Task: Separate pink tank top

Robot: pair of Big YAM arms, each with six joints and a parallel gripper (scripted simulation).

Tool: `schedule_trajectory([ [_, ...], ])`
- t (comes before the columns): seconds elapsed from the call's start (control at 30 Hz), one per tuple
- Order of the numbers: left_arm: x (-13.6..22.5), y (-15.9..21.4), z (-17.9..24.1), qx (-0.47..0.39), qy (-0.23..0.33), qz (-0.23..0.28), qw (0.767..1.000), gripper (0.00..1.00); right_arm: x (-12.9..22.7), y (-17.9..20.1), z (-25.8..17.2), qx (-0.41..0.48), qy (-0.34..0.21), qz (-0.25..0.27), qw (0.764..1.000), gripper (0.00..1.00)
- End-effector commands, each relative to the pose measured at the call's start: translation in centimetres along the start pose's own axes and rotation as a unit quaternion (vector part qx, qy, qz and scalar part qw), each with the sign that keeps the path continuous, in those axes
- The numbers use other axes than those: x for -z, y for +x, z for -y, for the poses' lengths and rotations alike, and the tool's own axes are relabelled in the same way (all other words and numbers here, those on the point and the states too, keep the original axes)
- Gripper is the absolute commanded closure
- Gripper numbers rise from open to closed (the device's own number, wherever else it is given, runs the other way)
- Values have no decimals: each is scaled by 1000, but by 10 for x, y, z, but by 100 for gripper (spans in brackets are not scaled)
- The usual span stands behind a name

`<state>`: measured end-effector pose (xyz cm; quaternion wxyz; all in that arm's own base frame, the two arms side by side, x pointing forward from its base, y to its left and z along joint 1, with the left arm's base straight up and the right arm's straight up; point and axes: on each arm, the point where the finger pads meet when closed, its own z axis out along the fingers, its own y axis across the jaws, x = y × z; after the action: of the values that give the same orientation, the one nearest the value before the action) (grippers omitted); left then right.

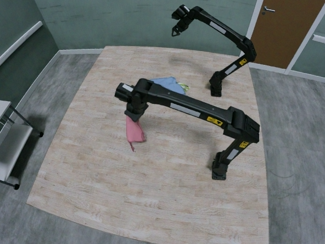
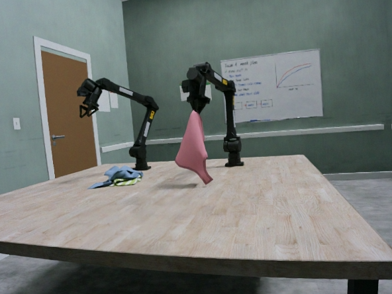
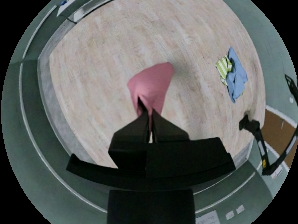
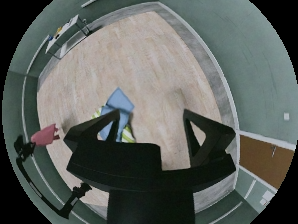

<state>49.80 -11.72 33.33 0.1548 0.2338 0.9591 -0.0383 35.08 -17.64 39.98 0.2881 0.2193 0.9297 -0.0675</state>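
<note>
Pinching 1 end of the pink tank top [image 1: 134, 133] [image 2: 192, 142] [image 3: 152, 85] [image 4: 45, 135], the left gripper [image 1: 134, 120] [image 2: 197, 112] [image 3: 150, 112] [image 4: 35, 142] has it lengthwise below; the spread right gripper [image 1: 175, 31] [image 2: 89, 110] [image 3: 289, 80] [image 4: 151, 112] is well apart. Release probably calls for lowering, away from the blue cloth [image 1: 168, 83] [image 2: 120, 173] [image 3: 237, 75] [image 4: 119, 100] on the right gripper's side.

In the top view, the left arm's forearm crosses in front of the blue cloth [image 1: 168, 82] [image 2: 120, 173] [image 3: 237, 75] [image 4: 119, 102], covering its lower left portion, and the left gripper [image 1: 133, 116] [image 2: 198, 109] [image 3: 150, 112] hides the upper end of the pink tank top [image 1: 134, 133] [image 2: 193, 144] [image 3: 151, 85] [image 4: 45, 135]. The green-and-white striped cloth [image 1: 184, 87] [image 2: 126, 181] [image 3: 223, 67] [image 4: 128, 134] lies mostly hidden under the blue one. In the right wrist view, a finger of the right gripper [image 1: 175, 32] [image 2: 89, 112] [image 4: 152, 114] covers part of both cloths. Small writing on the whiteboard [image 2: 294, 99] is too blurred to read fully. The wheeled cart [image 1: 24, 120] is cut off by the top view's left edge.
</note>
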Motion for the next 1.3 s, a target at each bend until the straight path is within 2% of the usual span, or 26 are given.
schedule_trajectory([
  [0.0, 74, -17, -3, -9, -13, 60, 998, 100, 15, -17, 3, -7, 3, 20, 1000, 8],
  [0.13, 80, -17, -2, -9, -13, 62, 998, 100, 15, -17, 3, -7, 3, 20, 1000, 8],
  [0.33, 30, -20, -5, -8, -5, 33, 999, 100, 15, -17, 3, -7, 3, 20, 1000, 8],
  [0.37, 53, -24, -6, -9, -9, 48, 999, 100, 15, -17, 3, -7, 3, 20, 1000, 8],
  [0.5, 57, -16, -24, -12, -12, 42, 999, 100, 15, -17, 3, -7, 3, 20, 1000, 8],
  [0.57, 79, -9, -32, -16, -20, 60, 998, 100, 15, -17, 3, -7, 3, 20, 1000, 8],
  [0.7, 81, -5, -42, -18, -20, 61, 998, 100, 15, -17, 3, -7, 3, 20, 1000, 8],
  [0.8, 61, -9, -50, -20, -10, 44, 999, 100, 15, -17, 3, -7, 3, 20, 1000, 8],
  [0.97, 62, -2, -69, -21, -10, 44, 999, 100, 15, -17, 3, -7, 3, 20, 1000, 8],
  [1.17, 59, -8, -54, -8, -3, 43, 999, 100, 15, -17, 3, -7, 3, 20, 1000, 8],
  [1.2, 60, 0, -79, -10, -11, 40, 999, 100, 15, -17, 3, -7, 3, 20, 1000, 8],
  [1.27, 60, 0, -79, -10, -11, 40, 999, 100, 15, -17, 3, -7, 3, 20, 1000, 8],
])
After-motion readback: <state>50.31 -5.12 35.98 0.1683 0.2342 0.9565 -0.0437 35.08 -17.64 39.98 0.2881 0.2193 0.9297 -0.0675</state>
